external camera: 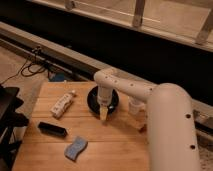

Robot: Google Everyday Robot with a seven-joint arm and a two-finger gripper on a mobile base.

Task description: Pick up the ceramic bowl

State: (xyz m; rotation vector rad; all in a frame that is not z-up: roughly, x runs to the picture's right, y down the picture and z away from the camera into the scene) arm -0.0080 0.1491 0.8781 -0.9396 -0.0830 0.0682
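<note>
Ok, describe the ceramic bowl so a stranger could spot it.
On the wooden table, look toward the far edge, where the robot's gripper hangs. There sits the round, shallow, glossy black ceramic bowl, wider and darker than the translucent plastic cup nearby.

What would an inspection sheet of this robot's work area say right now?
Surface: wooden table, plank top.
Job's things: dark bowl, upright near the table's far edge, partly hidden by the arm.
Clutter: clear cup beside the bowl; white bottle lying on its side; black oblong case; blue sponge near the front.
Gripper: gripper points down at the bowl's near rim.
Cables: cables on the floor beyond the table.
Surroundings: railing above a dark wall behind; black stand at the picture's left edge.
</note>
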